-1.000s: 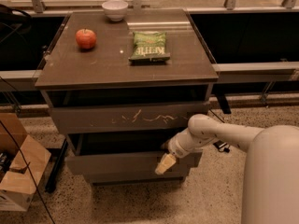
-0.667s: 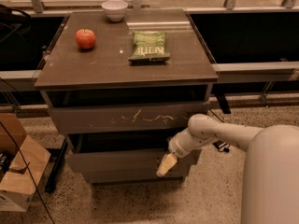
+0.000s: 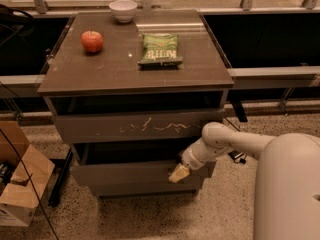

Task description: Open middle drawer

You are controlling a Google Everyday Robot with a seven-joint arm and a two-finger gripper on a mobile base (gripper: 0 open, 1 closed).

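Note:
The middle drawer (image 3: 125,174) is a plain grey-brown front below the scratched top drawer front (image 3: 140,127). It stands slightly out from the cabinet, with a dark gap above it. My gripper (image 3: 178,173) is at the right part of the middle drawer's front, at its upper edge, with the white arm (image 3: 220,143) reaching in from the right. The narrowest drawer front (image 3: 145,189) sits just below.
On the cabinet top (image 3: 115,69) lie a red apple (image 3: 92,41), a green chip bag (image 3: 160,49) and a white bowl (image 3: 123,10). A cardboard box (image 3: 20,184) and cables stand on the floor at left. My white body (image 3: 290,189) fills the lower right.

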